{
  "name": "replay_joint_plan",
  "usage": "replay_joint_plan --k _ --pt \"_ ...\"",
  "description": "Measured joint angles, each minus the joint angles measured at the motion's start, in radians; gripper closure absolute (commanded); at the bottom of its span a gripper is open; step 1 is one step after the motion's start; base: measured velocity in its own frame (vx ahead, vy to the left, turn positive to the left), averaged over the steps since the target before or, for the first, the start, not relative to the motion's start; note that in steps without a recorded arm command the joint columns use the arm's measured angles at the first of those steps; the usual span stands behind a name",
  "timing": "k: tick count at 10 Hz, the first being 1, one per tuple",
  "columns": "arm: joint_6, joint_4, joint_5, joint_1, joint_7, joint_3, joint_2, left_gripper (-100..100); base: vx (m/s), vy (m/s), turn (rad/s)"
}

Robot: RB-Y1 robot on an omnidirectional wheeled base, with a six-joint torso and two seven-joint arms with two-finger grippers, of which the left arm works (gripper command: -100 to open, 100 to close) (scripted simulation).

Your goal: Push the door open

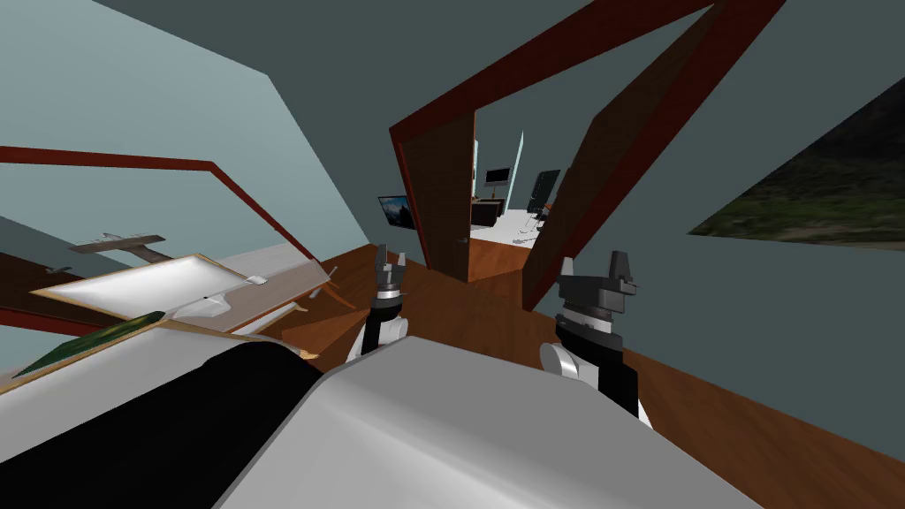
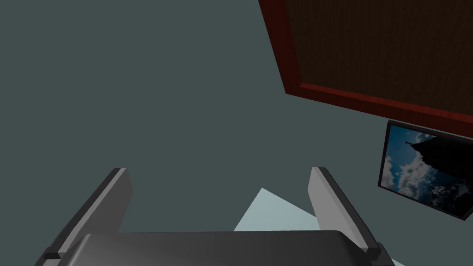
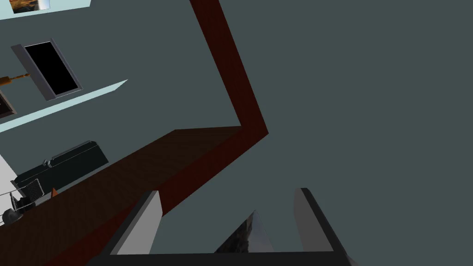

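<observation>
Door [image 1: 446, 194] ahead, beyond left claw [image 1: 389, 259].

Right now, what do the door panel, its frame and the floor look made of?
Door panel: dark brown wood, matte, with fine grain lines showing in the left wrist view.
Door frame: probably stained or painted wood, dark red and smooth. The grain barely shows, so I'm unsure.
Floor: reddish-brown, wood-like and matte. I can make out no plank seams.
</observation>
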Motion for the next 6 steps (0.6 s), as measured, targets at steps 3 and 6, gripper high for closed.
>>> replay_joint_plan --k 3,6 --pt "-0.007 0.058 -0.006 -0.025 0.002 -0.012 0.006 -100 0.147 0.018 -0.005" --pt "-0.02 0.124 -0.009 -0.051 0.011 -0.021 0.017 -100 0.116 0.019 -0.004"
